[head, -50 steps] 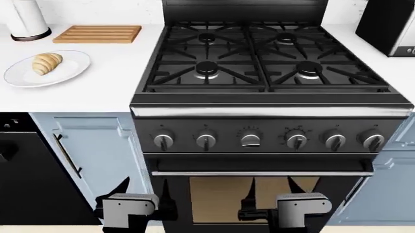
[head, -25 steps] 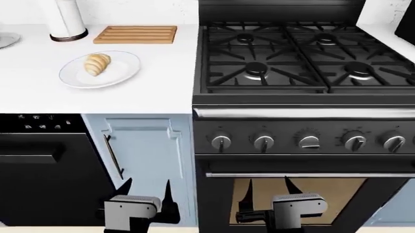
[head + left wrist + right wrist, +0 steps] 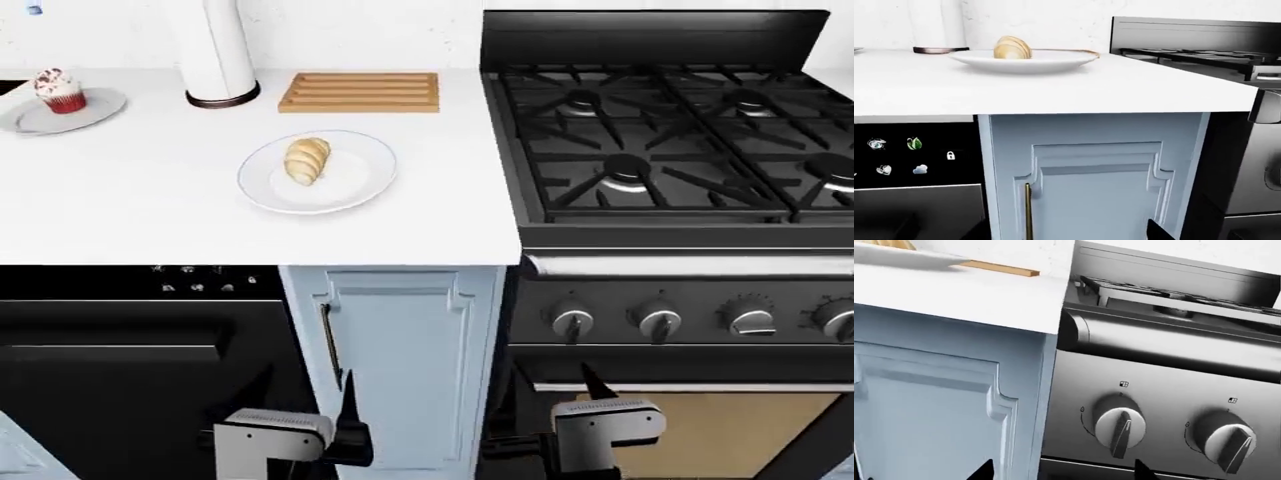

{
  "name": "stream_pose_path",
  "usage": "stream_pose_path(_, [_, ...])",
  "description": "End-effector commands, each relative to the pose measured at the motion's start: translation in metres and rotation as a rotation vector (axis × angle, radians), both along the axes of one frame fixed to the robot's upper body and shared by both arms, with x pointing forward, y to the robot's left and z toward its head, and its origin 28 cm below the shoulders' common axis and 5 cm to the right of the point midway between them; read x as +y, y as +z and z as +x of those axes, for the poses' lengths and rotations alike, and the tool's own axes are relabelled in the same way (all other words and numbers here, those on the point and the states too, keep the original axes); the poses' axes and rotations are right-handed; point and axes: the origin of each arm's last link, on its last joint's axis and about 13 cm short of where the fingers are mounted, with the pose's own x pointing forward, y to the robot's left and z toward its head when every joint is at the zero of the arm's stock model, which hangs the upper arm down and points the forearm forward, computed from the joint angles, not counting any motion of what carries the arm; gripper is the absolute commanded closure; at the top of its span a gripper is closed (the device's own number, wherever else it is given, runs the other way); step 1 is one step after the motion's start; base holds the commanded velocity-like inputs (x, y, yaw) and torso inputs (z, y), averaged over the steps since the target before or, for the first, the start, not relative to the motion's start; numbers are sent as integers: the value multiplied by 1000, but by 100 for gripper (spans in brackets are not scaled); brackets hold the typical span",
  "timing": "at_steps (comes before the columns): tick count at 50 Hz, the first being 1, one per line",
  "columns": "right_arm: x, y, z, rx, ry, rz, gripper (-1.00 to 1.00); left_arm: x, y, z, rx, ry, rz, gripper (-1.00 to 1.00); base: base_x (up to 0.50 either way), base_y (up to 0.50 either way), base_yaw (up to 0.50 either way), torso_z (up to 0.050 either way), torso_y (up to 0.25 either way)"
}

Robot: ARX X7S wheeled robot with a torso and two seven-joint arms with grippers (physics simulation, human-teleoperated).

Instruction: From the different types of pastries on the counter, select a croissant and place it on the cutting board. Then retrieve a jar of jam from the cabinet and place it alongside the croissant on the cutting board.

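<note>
Croissant (image 3: 307, 160) sits on a white plate (image 3: 360, 185) on the counter (image 3: 134, 215), cutting board (image 3: 359, 92) just behind it, cupcake (image 3: 59, 91) far left. Left gripper (image 3: 304, 400) and right gripper (image 3: 543, 395) hang low by the cabinet door (image 3: 394, 360), both spread, holding nothing.

Golden-brown croissant (image 3: 307, 160), white plate (image 3: 360, 185)

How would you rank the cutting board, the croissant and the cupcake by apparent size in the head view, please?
1. cutting board, clearly largest.
2. croissant and cupcake: look alike, and the croissant sits nearer the camera, so I will not rank them.
</note>
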Motion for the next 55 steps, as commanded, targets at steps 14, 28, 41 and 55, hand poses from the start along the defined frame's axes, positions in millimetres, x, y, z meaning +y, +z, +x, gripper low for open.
stream_pose_path(14, [0, -4, 1, 6, 4, -14, -100, -2, -2, 2, 67, 7, 37, -100, 91, 500, 0, 3, 0])
stream_pose_path(28, [2, -6, 5, 31, 49, -4, -100, -5, 5, 8, 79, -4, 15, -100, 118, 500, 0, 0, 0])
stream_pose_path(41, [7, 13, 12, 6, 55, -139, -100, 5, 29, 24, 34, 24, 28, -100, 130, 500, 0, 0, 0])
stream_pose_path(55, [-15, 138, 39, 4, 55, -44, -100, 11, 145, 25, -115, -113, -15, -100, 16, 71, 0, 0, 0])
